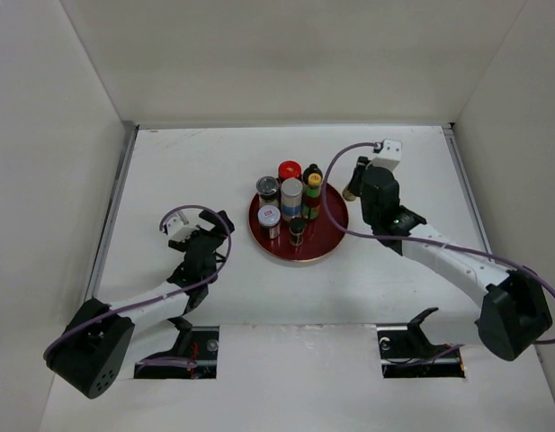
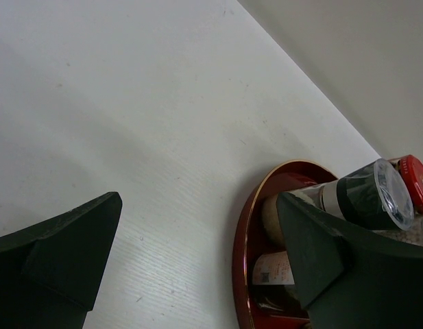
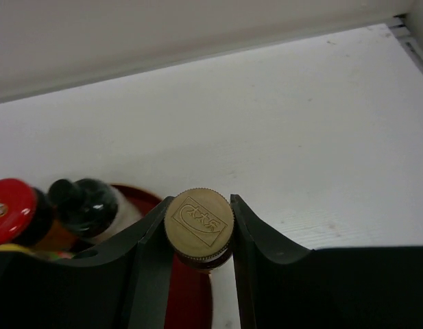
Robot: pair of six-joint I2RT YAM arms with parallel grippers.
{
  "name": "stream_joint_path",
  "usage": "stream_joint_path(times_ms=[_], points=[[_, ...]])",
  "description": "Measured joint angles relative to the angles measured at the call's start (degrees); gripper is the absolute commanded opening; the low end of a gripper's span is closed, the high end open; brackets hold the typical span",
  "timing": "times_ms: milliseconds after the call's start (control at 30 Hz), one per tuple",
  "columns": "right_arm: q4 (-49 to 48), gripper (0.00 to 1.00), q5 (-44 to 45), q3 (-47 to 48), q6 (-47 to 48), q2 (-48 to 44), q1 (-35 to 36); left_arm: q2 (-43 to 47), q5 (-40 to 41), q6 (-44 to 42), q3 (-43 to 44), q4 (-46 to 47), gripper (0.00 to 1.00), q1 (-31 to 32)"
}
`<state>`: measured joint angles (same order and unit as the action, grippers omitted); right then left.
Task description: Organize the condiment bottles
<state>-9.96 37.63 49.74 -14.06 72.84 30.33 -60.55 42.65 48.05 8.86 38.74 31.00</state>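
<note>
The left gripper [image 1: 198, 225] is being held fully open, with nothing in it, over the table [image 1: 169, 162] just left of the tray [image 1: 326, 241].

On the tray the other bottles are being kept upright in a tight cluster. A black-capped bottle [image 1: 297, 229] and a white-lidded jar [image 1: 269, 216] are standing nearest. A shaker [image 1: 291, 196] and a yellow-capped bottle [image 1: 311, 200] are standing behind them. A silver-lidded jar [image 1: 267, 187] and a red-lidded jar [image 1: 290, 170] are standing farthest back. Their labels are being shown too small for any writing to be read.

Beyond them, at the tray's far right rim, a gold-capped bottle [image 3: 198, 225] is being clamped by the right gripper [image 3: 199, 200], whose fingers are being pressed against both sides of the cap. A stamped, framed emblem with lettering is being shown on the cap, but the letters cannot be made out. Whether this bottle is resting on anything cannot be told.
</note>
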Motion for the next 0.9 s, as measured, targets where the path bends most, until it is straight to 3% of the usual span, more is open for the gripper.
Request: stream_joint_path(times_ms=[433,500,600,767,900], points=[[-6.4,0.37,-1.0,-3.2,-4.0,14.1,9.8,-0.5,-3.0,0.2,0.0,0.0,1.00,-2.6],[-7.6,0.44,-0.2,-3.3,-4.2,14.6,10.5,-1.9,-4.2,0.2,0.0,0.0,1.00,-3.2],[-8.6,0.65,0.7,-3.5,-4.9,15.0,11.2,-3.9,-6.0,0.2,0.0,0.0,1.00,-4.1],[-7.9,0.82,1.9,-5.0,-5.7,13.5,11.7,-4.6,-7.3,0.2,0.0,-0.1,1.00,-4.8],[-5.2,0.94,1.8,-7.3,-6.3,5.7,11.8,-4.1,-7.5,0.1,0.2,-0.9,1.00,-5.1]])
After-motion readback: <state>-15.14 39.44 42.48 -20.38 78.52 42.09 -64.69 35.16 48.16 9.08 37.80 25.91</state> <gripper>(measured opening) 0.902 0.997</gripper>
